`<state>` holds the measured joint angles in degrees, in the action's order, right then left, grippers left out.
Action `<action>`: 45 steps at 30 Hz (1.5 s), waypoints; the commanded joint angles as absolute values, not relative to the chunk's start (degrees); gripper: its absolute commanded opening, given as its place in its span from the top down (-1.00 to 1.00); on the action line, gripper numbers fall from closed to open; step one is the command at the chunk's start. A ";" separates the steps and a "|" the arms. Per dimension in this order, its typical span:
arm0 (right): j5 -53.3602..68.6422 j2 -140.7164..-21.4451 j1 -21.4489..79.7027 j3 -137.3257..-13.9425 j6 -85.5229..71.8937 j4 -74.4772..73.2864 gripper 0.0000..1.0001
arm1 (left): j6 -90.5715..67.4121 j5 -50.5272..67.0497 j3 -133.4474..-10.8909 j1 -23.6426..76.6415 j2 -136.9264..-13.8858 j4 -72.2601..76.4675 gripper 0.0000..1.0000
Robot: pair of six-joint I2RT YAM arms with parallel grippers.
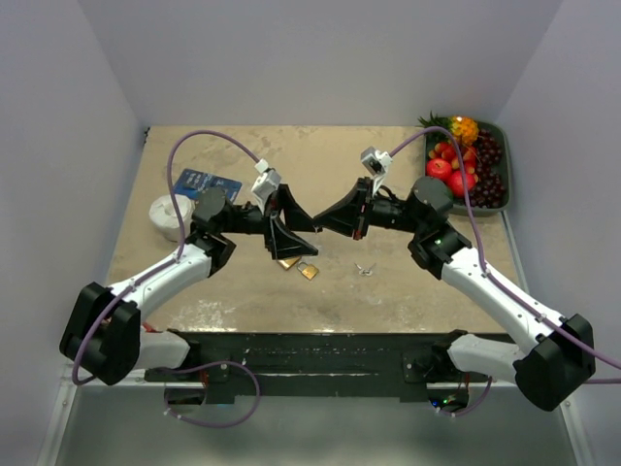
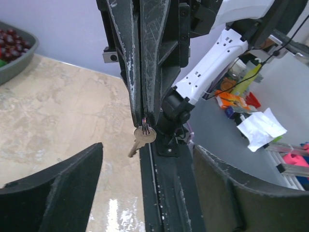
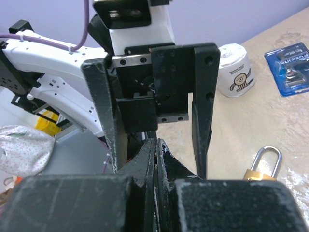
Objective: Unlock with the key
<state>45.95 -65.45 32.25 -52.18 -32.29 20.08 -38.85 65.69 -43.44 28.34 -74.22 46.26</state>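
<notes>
Top view: I've got both arms meeting over mid-table [image 1: 233,291]. The left pincer [image 1: 307,237] and right pincer [image 1: 319,226] are tip to tip. The brass padlock [image 1: 309,271] lies flat on the table just below them, with nothing gripping it. The key is too small to make out here.

Left wrist view: the left pincer is released, with its fingers spread wide on either side of the frame. The right pincer comes down between them, clenched, and the brass key [image 2: 143,137] dangles from its tip by a ring. The key's blade points down and to the left, clear of the table.

Right wrist view: my right fingers are pressed together, and the key is hidden below them. The left pincer faces me, gaping, with nothing in it. The padlock sits on the table to the right, shackle pointing away, near the toilet roll [image 3: 235,72].

Step, as I judge it: the key is lifted and the lock isn't engaged yet. This looks like a handover or regrip between the arms. The next move needs a firm hold on the key's bow so the blade stops swinging. Then the padlock must be steadied and the blade lined up with the keyway.
</notes>
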 commanded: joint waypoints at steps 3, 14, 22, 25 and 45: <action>46.58 -65.22 32.87 -53.26 -33.22 23.47 1.00 | -46.31 68.38 -42.01 29.00 -75.23 59.84 -0.32; 44.65 -64.69 32.96 -52.82 -30.68 20.40 1.00 | -49.83 68.29 -40.96 29.09 -76.20 65.48 0.30; 43.24 -63.99 32.87 -52.82 -28.74 18.28 1.00 | -50.10 67.94 -41.04 29.09 -77.17 65.30 0.59; 42.89 -63.99 32.87 -52.73 -28.39 17.84 1.00 | -50.19 67.68 -41.13 29.18 -77.61 64.78 0.67; 39.99 -61.44 32.87 -53.35 -28.21 16.09 1.00 | -44.93 66.98 -42.62 29.09 -79.02 56.19 -0.69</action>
